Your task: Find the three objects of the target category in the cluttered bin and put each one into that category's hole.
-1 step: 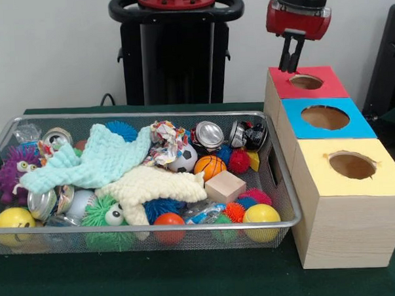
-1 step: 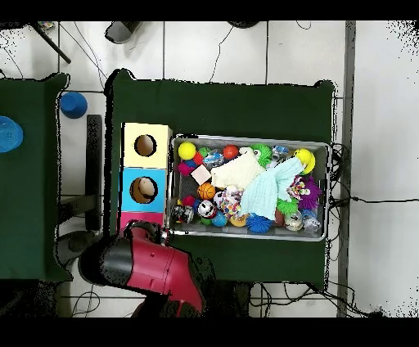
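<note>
Since the pincer hangs over the boxes and not the bin, the next move turns on how the bin lies from it.

Pincer: the pincer points straight down just above the red box's hole, its two fingers close together with nothing seen between them — it looks empty.

Bin: the wire bin sits on the green counter, touching or just beside the row of boxes; in the front view its heap lies toward 8 o'clock from the pincer.

Boxes: red box, blue box and yellow box stand in a line running toward 5 o'clock from the pincer.

Target things: the category is not shown, so I cannot tell which three are meant — crushed cans, balls such as the small basketball and a wooden cube all lie at the bin's box-side end, the nearest pickings.

Long axis: the bin runs 3 to 9 o'clock, so a search would likely sweep away along it.

Cloths: a mint cloth and a cream cloth cover the middle and may hide things.
</note>
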Tool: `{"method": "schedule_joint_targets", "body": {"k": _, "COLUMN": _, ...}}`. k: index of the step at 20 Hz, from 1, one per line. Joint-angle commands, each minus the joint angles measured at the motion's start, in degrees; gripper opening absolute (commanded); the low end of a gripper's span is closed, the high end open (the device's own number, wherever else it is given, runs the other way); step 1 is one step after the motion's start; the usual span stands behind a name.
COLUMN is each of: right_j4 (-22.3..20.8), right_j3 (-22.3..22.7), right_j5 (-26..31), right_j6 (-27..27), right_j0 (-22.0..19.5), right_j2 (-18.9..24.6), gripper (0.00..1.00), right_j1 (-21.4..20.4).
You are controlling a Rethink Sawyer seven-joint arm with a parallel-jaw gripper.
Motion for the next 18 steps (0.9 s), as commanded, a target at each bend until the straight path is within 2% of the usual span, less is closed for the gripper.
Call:
{"method": "schedule_joint_targets", "body": {"k": 1, "right_j4": -1.55, "right_j3": -5.37, "right_j5": 8.08, "right_j6": 6.8, "right_j0": -2.96, "right_j2": 4.21, "gripper": 0.0, "right_j1": -2.06}}
{"method": "schedule_joint_targets", "body": {"k": 7, "right_j4": -2.87, "right_j3": -6.87, "right_j5": 6.9, "right_j6": 6.05, "right_j0": -3.55, "right_j2": 4.08, "gripper": 0.0, "right_j1": -1.66}}
{"method": "schedule_joint_targets", "body": {"k": 8, "right_j4": -3.08, "right_j3": -6.79, "right_j5": 6.31, "right_j6": 5.75, "right_j0": -3.76, "right_j2": 4.25, "gripper": 1.0, "right_j1": -1.69}}
{"method": "schedule_joint_targets", "body": {"k": 18, "right_j4": -3.79, "right_j3": -12.25, "right_j5": 9.08, "right_j6": 5.22, "right_j0": -4.65, "right_j2": 3.84, "gripper": 1.0, "right_j1": 1.47}}
